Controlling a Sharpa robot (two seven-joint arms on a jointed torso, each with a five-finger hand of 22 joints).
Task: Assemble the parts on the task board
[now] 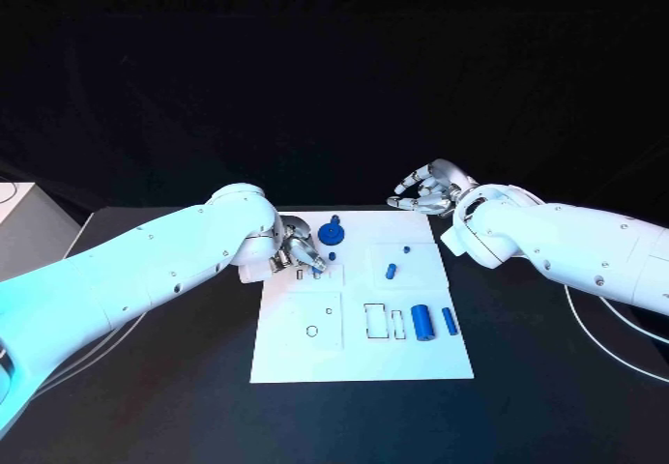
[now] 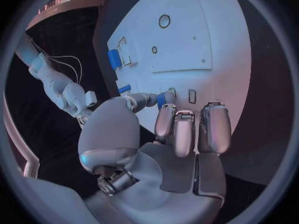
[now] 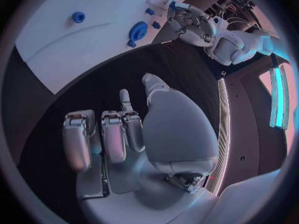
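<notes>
The white task board (image 1: 363, 348) lies in the middle of the black table. My left hand (image 1: 297, 251) hovers low over the board's far left part and pinches a small blue part (image 2: 163, 98) between thumb and a finger, close to a narrow slot (image 2: 192, 95). A round blue gear-like part (image 1: 332, 233) lies just beyond that hand. Two small blue parts (image 1: 392, 271) (image 1: 407, 249) sit mid-board. Two blue cylinders (image 1: 422, 322) (image 1: 449, 320) lie at the right, beside rectangular slots (image 1: 375, 321). My right hand (image 1: 425, 193) holds nothing, its fingers loosely bent, over the table beyond the board's far right corner.
Round holes (image 1: 312, 331) mark the board's near left area. Black table (image 1: 558, 387) surrounds the board on all sides. A cable (image 1: 614, 338) runs along the table under my right arm. A pale box (image 1: 28, 227) stands off the table's left edge.
</notes>
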